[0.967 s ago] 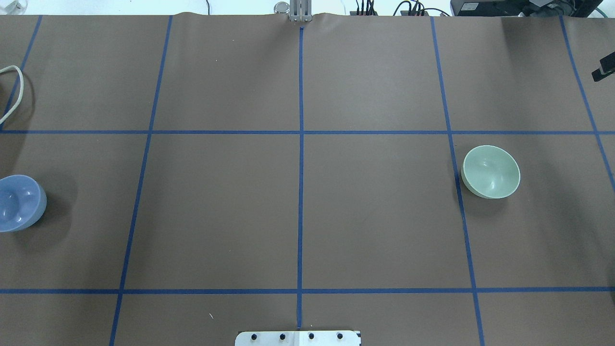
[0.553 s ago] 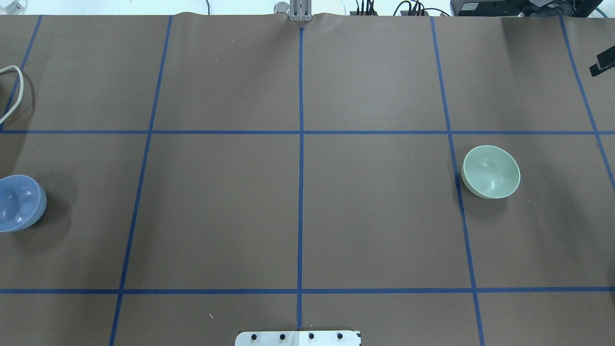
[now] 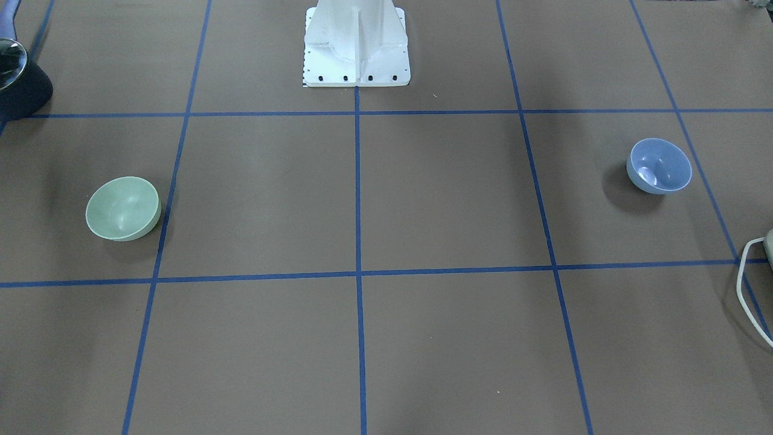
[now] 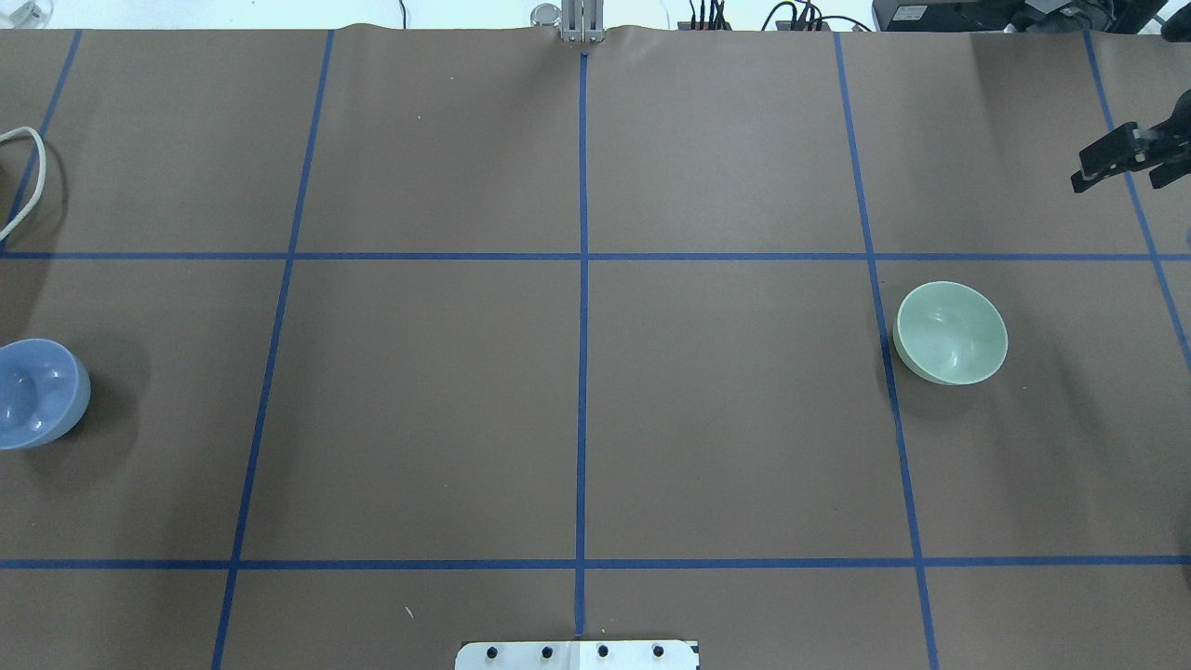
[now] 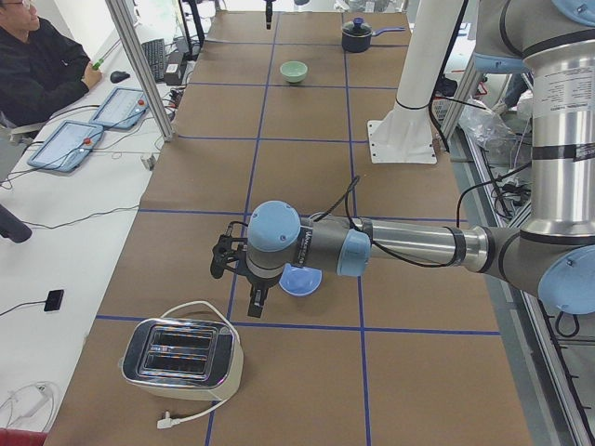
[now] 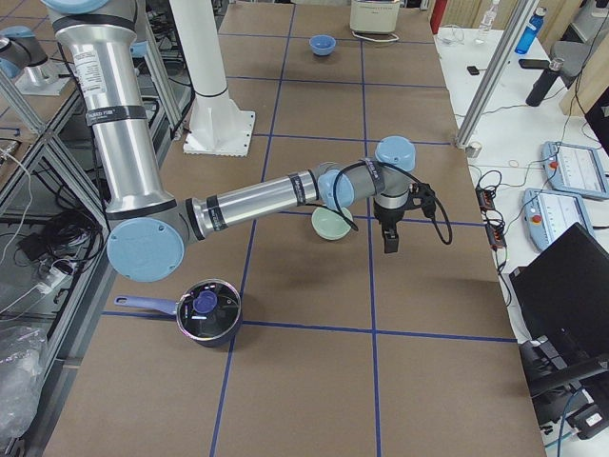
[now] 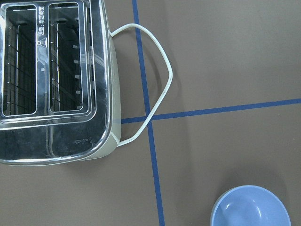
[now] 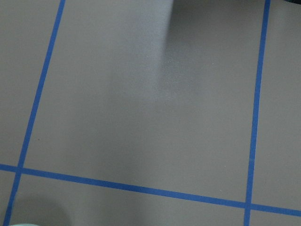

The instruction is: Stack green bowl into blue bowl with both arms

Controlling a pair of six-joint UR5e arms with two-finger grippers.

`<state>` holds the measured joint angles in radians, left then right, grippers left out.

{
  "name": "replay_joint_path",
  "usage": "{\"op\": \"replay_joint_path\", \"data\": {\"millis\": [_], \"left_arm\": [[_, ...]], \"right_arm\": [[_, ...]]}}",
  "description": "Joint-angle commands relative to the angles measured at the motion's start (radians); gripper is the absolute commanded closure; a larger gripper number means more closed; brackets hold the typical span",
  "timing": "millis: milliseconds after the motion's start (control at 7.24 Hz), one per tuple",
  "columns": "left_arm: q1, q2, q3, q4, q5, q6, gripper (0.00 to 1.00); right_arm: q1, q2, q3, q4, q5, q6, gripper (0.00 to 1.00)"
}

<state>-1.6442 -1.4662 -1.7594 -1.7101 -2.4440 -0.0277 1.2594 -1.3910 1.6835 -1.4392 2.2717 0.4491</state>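
Observation:
The green bowl [image 4: 950, 332] stands upright on the right half of the table; it also shows in the front view [image 3: 123, 208]. The blue bowl [image 4: 37, 394] stands upright at the far left edge [image 3: 659, 165] and shows in the left wrist view [image 7: 250, 207]. My right gripper [image 6: 390, 240] hangs above the table just beyond the green bowl [image 6: 330, 227]; only a black part of it [image 4: 1121, 160] enters the overhead view, and it is open. My left gripper [image 5: 257, 299] hovers between the blue bowl [image 5: 300, 280] and a toaster; it is open.
A chrome toaster [image 5: 181, 358] with a white cord [image 4: 23, 177] sits at the table's left end. A dark pot with a lid [image 6: 205, 314] sits at the right end. The white pedestal [image 3: 356, 42] stands mid-table at the robot's side. An operator [image 5: 37, 65] sits beyond the far edge.
The black part of my right gripper has come further into the overhead view from the right edge, moving left. Both bowls stay in place.

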Motion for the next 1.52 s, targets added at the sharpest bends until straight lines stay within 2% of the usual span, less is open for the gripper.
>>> {"op": "replay_joint_path", "data": {"millis": [0, 276, 553, 691, 829, 1106, 1382], "left_arm": [[0.076, 0.001, 0.024, -0.090, 0.008, -0.111, 0.02], [0.134, 0.004, 0.035, -0.171, 0.043, -0.211, 0.02], [0.182, 0.036, 0.054, -0.276, 0.048, -0.302, 0.02], [0.226, 0.037, 0.061, -0.316, 0.074, -0.357, 0.02], [0.278, 0.038, 0.081, -0.380, 0.112, -0.424, 0.02], [0.375, 0.037, 0.191, -0.608, 0.152, -0.584, 0.02], [0.461, 0.035, 0.245, -0.712, 0.206, -0.685, 0.02]], "right_arm": [[-0.061, -0.045, -0.005, 0.098, 0.003, 0.052, 0.00], [-0.101, -0.062, -0.001, 0.108, 0.015, 0.077, 0.00], [-0.180, -0.098, 0.007, 0.266, 0.035, 0.240, 0.00], [-0.208, -0.105, 0.004, 0.299, 0.029, 0.276, 0.00], [-0.216, -0.108, 0.004, 0.299, 0.029, 0.281, 0.00], [-0.219, -0.120, 0.008, 0.301, 0.029, 0.280, 0.00], [-0.233, -0.129, 0.008, 0.301, 0.028, 0.281, 0.00]]}}
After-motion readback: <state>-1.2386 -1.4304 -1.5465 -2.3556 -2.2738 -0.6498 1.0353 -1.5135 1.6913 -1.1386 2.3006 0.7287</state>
